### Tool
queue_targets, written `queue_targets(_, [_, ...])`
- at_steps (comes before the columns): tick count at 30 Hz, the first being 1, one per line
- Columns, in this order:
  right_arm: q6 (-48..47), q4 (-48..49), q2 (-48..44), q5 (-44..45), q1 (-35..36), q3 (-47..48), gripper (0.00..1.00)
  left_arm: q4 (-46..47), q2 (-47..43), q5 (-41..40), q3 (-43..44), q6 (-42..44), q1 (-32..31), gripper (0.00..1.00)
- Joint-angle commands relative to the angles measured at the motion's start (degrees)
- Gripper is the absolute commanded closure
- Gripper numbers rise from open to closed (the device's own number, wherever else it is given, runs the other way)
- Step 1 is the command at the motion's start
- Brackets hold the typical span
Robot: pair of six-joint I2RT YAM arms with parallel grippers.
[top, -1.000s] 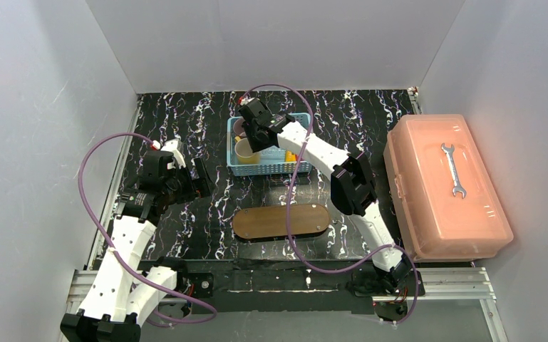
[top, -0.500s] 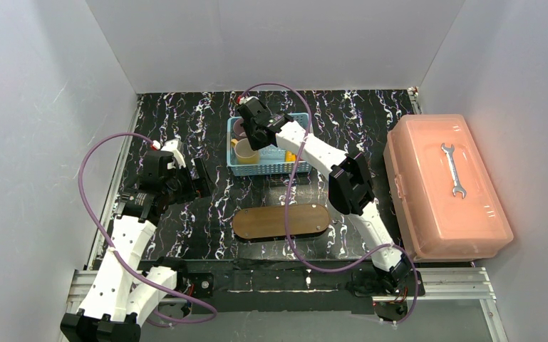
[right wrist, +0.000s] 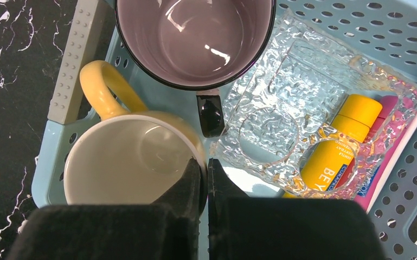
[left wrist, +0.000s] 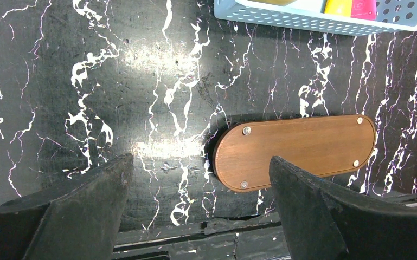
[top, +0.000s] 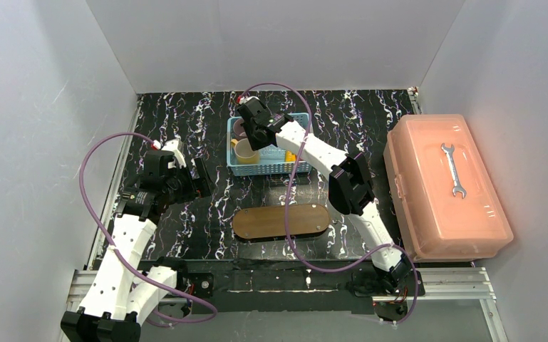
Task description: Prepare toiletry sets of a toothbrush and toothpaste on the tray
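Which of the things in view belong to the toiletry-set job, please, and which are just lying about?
Job: tray, yellow toothpaste, pink toothpaste, toothbrush, and probably the yellow mug, gripped by its rim.
Lying about: purple mug, glassware, basket, pink box, wrench.

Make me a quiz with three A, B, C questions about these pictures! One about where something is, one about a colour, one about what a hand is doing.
1. Where is the wooden tray? A inside the pink box; B on the table, on the near side of the basket; C on top of the pink box.
2. What colour is the basket? A light blue; B green; C red.
3. The left hand is: A open; B shut tight; C shut on the tray.
Answers: B, it lies flat on the marbled table; A, its holed walls are light blue; A, its fingers stand far apart, nothing between them.
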Motion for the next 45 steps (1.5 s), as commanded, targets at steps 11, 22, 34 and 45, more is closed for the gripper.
queue_targets(11, [1.10, 2.31, -10.17, 2.93, 0.37, -0.67, 0.99, -1.26, 0.08, -1.97, -0.31, 0.37, -0.33, 0.05])
queue_targets(22, [0.23, 5.68, -18.75, 1.44, 0.37, -8.77, 0.99, -1.44, 0.09, -3.96, -0.13, 0.10, -0.29, 0.05])
queue_targets(34, [-4.87, 12.70, -32.37, -6.87, 1.08, -25.32, 0.99, -1.88, 0.80, -4.55, 0.18, -0.06, -0.28, 0.05])
queue_targets(45, [-11.94, 14.14, -39.19, -16.03, 3.65, -35.22, 0.99, -2.06, 1.08, -4.55, 0.07, -0.36, -0.20, 0.03])
